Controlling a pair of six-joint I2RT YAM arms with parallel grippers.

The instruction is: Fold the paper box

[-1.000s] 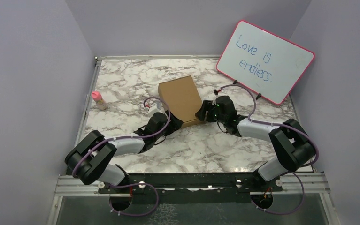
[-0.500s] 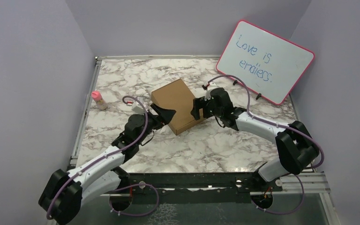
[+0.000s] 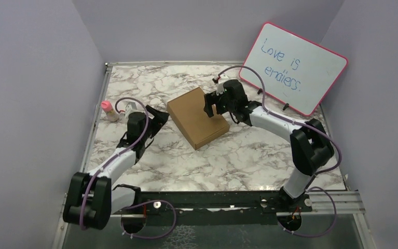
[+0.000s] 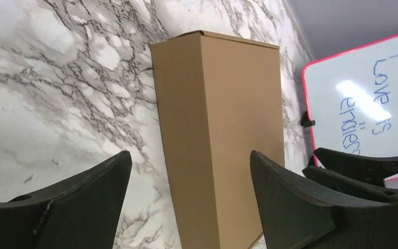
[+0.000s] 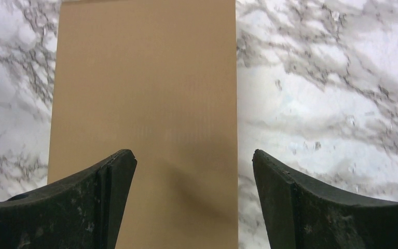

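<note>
Cardboard paper box point(image 3: 196, 118): folded shut, mid-worktop point(image 3: 248, 155); we judge it light, stiff, easily creased.
Left end effector point(image 3: 154, 117): open, empty, beside it.
Right end effector point(image 3: 213, 105): open, empty, above it.
Hold: we'd pinch opposite edges.

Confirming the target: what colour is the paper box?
Plain brown paper box, clearest in the right wrist view.
</note>
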